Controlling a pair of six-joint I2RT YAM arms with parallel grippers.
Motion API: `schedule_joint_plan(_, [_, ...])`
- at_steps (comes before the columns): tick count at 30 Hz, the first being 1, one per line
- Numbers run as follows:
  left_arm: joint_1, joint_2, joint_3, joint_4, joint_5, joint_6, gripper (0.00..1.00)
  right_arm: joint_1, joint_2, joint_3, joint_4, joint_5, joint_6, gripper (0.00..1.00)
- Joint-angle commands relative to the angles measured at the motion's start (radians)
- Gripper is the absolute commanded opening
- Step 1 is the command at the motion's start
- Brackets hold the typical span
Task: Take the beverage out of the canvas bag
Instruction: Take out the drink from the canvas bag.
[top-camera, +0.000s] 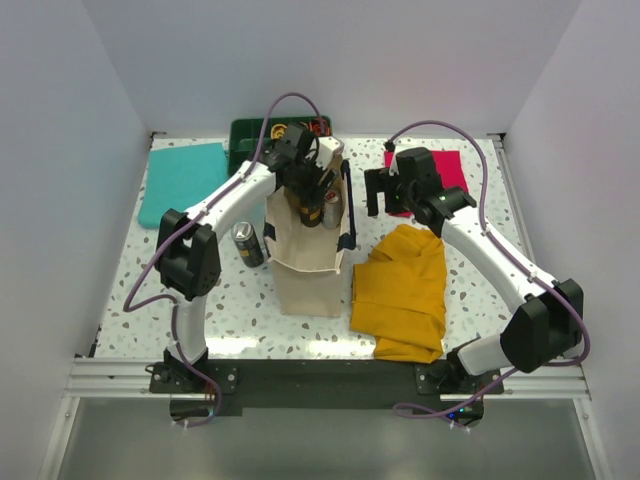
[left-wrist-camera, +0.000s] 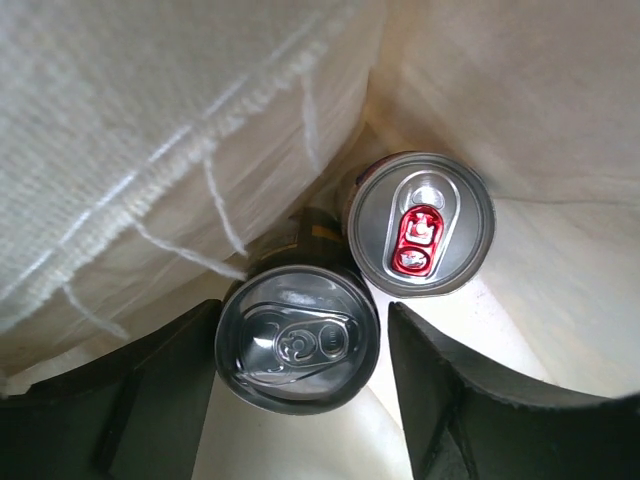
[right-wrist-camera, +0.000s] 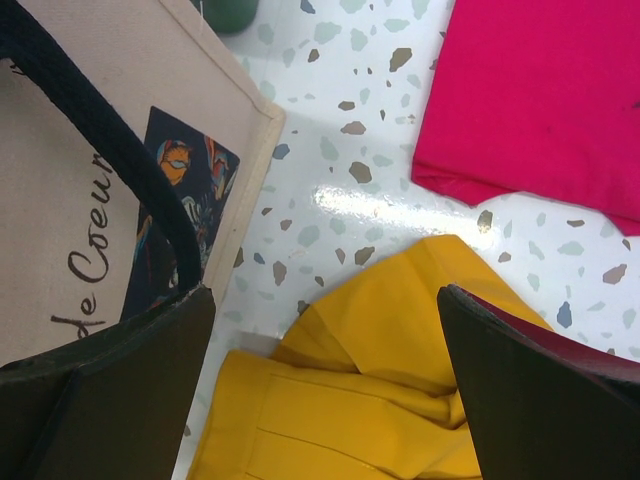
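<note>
Though the left pincer is down in the bag, middle of the tabletop, fingers apart around a can, nothing is lifted yet; the right pincer hangs wide apart, empty.

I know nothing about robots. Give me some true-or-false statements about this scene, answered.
1. Two cans stand inside the canvas bag. True.
2. Both have red tabs. False: the red-tab can does; the silver-tab can doesn't.
3. The left gripper is inside the bag, fingers either side of the silver-tab can. True.
4. The right gripper holds a can. False: it hangs open and empty.
5. Every can is bagged. False: a third can stands outside, left of the bag.
</note>
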Motion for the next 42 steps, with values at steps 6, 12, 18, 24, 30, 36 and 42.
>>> schedule_joint_plan(6, [-0.001,0.026,-0.025,-0.039,-0.013,-0.020,0.56,-0.003,-0.004,0.032,0.010,0.026,-0.017,0.98])
schedule_joint_plan(12, [-0.013,0.022,-0.029,-0.037,-0.011,-0.023,0.24,-0.001,-0.005,0.031,0.008,0.022,-0.017,0.98])
schedule_joint_plan(18, [-0.042,0.008,-0.010,-0.037,-0.008,-0.021,0.00,-0.001,-0.011,0.027,0.007,0.026,-0.014,0.98])
schedule_joint_plan(24, [-0.062,-0.027,0.011,-0.033,-0.017,-0.029,0.00,-0.003,-0.018,0.025,0.007,0.024,-0.014,0.98])
schedule_joint_plan(30, [-0.073,-0.063,0.034,-0.045,-0.054,-0.035,0.00,-0.003,-0.019,0.022,0.007,0.024,-0.014,0.98])
schedule_joint_plan(36, [-0.082,-0.087,0.044,-0.037,-0.083,-0.044,0.00,-0.001,-0.027,0.013,0.008,0.030,-0.012,0.98])
schedule_joint_plan(42, [-0.093,-0.132,0.024,-0.007,-0.105,-0.064,0.00,-0.003,-0.022,0.022,0.005,0.032,-0.017,0.98])
